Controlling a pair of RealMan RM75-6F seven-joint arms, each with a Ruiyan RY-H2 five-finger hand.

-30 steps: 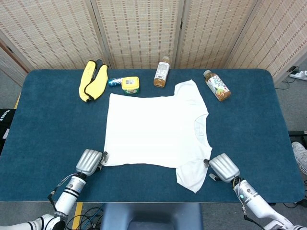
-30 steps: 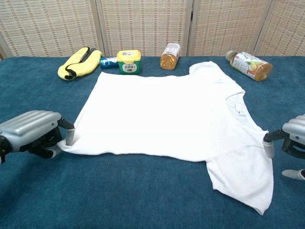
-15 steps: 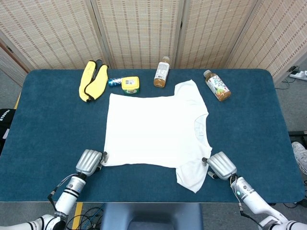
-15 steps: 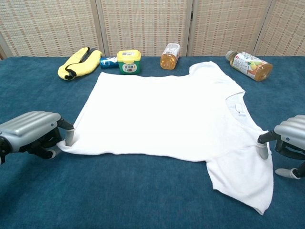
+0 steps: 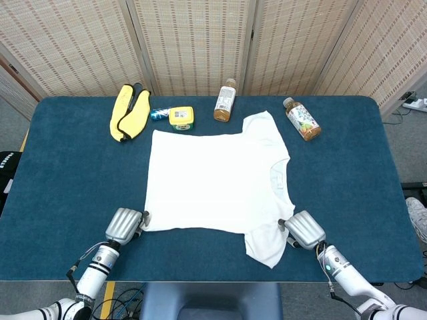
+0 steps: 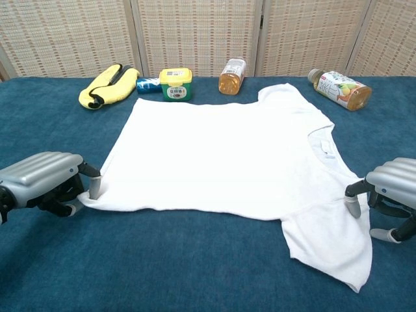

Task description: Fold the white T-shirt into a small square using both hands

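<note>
Right now the white T-shirt lies flat and spread out in the middle of the blue desk, with its neck toward the robot's right side. The left robot hand sits at the near corner of the shirt's bottom edge, and its fingers pinch that corner. The right robot hand is at the near sleeve; a fingertip presses down on the cloth, but I cannot tell if it has a real hold. At the far edge of the desk are a yellow cloth, a small yellow tub, and two bottles lying down.
</note>
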